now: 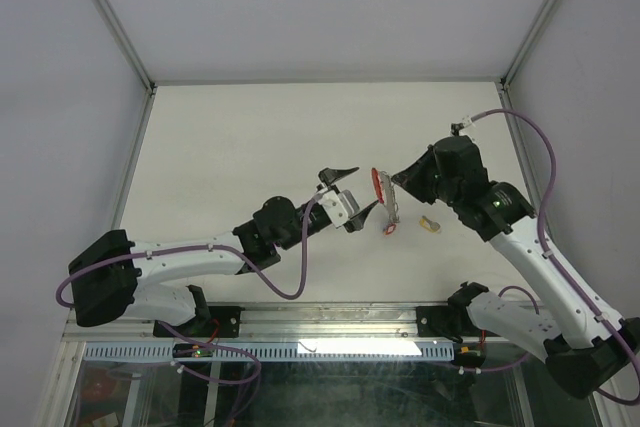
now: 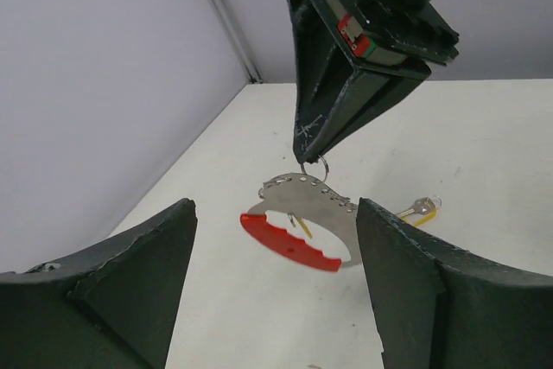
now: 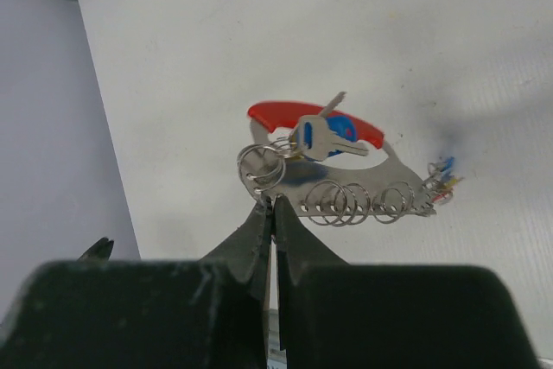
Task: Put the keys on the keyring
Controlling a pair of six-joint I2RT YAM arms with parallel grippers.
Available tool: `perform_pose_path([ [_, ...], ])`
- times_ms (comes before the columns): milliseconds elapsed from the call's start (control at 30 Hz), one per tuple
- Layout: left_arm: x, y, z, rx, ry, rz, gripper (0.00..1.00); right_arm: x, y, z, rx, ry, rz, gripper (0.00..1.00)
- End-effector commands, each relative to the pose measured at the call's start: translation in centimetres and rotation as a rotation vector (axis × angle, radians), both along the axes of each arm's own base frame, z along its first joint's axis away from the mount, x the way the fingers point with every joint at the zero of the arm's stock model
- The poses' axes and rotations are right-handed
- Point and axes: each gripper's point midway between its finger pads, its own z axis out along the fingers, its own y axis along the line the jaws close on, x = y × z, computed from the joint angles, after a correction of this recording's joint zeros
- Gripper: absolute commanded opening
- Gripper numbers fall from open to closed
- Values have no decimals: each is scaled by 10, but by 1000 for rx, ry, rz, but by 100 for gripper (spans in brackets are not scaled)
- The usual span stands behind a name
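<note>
My right gripper (image 1: 394, 185) is shut on the top edge of the keyring (image 1: 380, 187) and holds it above the table. The keyring has a red arc (image 3: 276, 112) and a grey bar (image 3: 363, 181) with several small split rings. A key with a blue tag (image 3: 333, 134) hangs on it, and more tagged keys hang at its far end (image 3: 444, 174). A red tag (image 1: 389, 230) dangles below it. My left gripper (image 1: 352, 195) is open and empty just left of the keyring (image 2: 289, 244), jaws wide apart. A loose yellow-tagged key (image 2: 419, 209) lies on the table (image 1: 250, 147).
The loose key (image 1: 430, 224) lies right of the hanging keyring, under my right arm. The enclosure's white walls and metal posts (image 1: 112, 17) border the table on three sides.
</note>
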Motion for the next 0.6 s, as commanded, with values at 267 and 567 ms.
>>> perform_pose_path([
  [267, -12, -2, 2, 38, -79, -70, 74, -19, 42, 73, 11, -392, 476, 0],
  [567, -9, 4, 0, 72, -108, -42, 74, -30, 55, 73, -15, -384, 636, 0],
])
